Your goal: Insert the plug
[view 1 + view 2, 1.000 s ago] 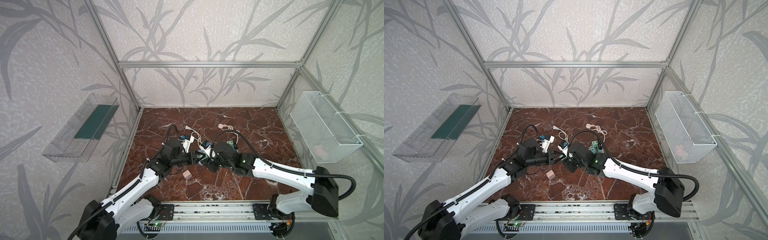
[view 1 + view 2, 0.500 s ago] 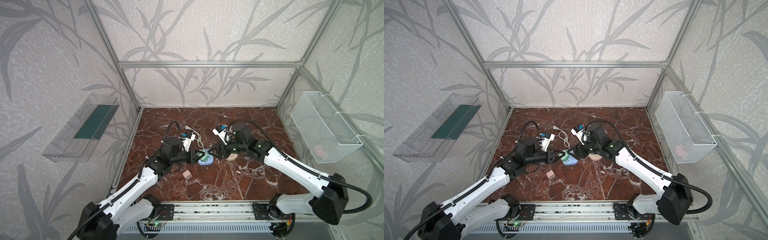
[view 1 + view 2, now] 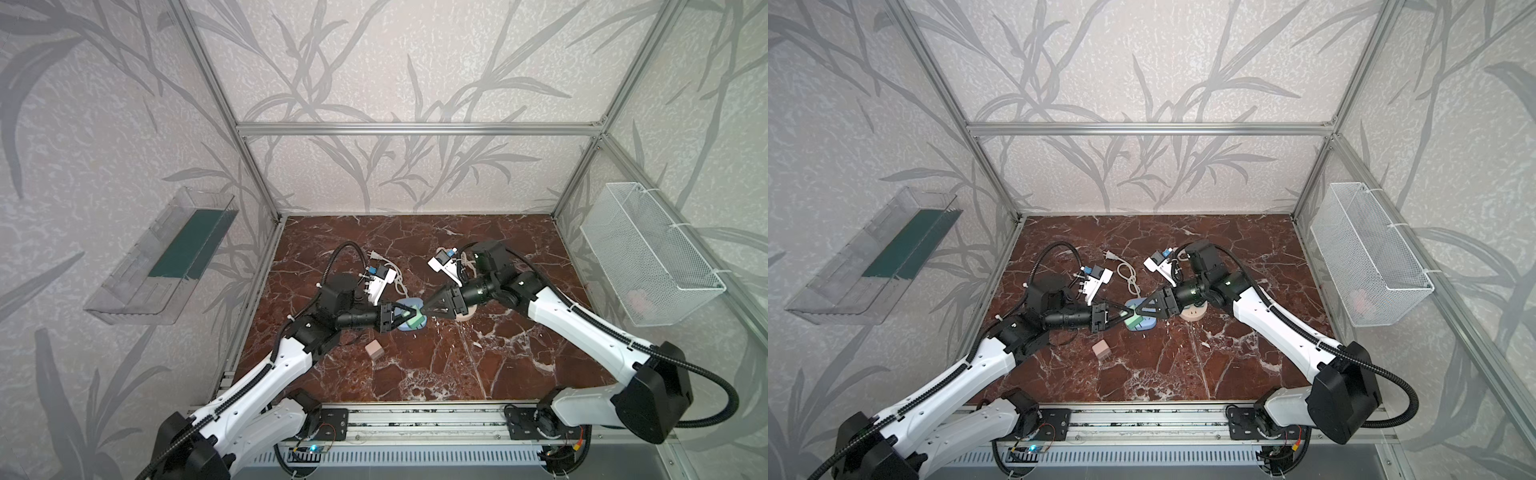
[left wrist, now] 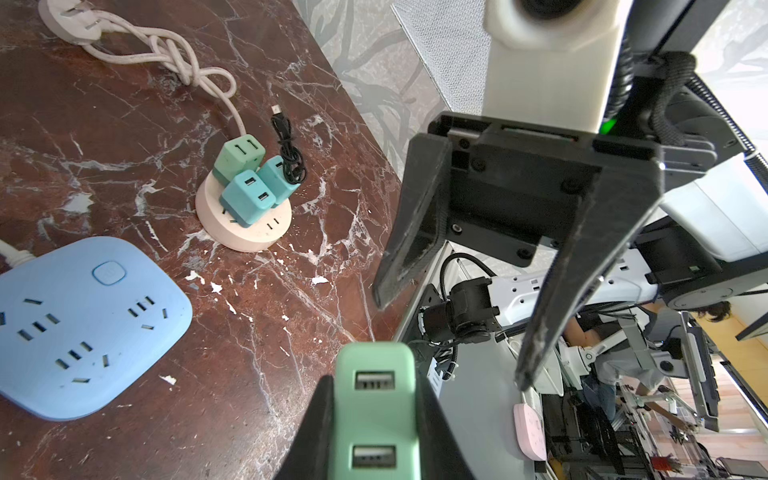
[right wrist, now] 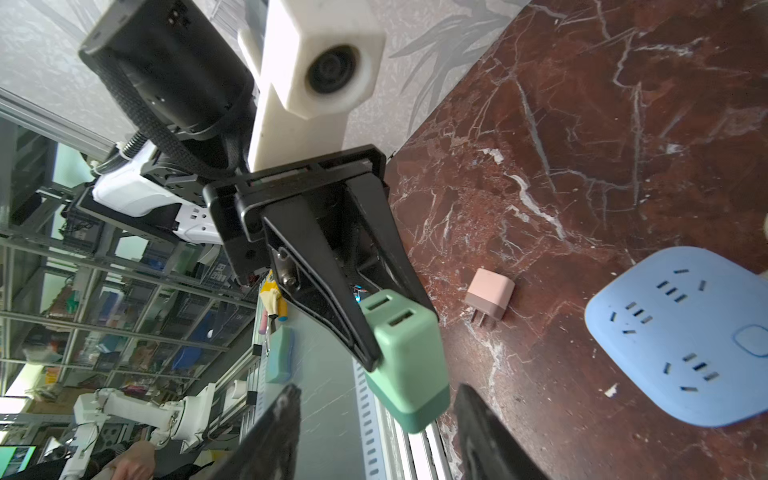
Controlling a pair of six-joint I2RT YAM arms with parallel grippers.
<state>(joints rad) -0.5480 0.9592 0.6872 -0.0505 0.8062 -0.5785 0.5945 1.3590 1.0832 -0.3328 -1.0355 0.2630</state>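
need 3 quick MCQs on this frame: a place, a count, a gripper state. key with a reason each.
1. The pink charger is: A) loose on the table B) plugged into the blue strip C) in the right gripper
2. Count of chargers in the round socket: A) one B) three C) five
3. The left gripper is: A) open and empty B) shut on the green charger C) shut on a cable
1 A: it lies on the table, prongs bare. 2 B: the left wrist view shows three plugged in. 3 B: it clamps the charger's two sides.
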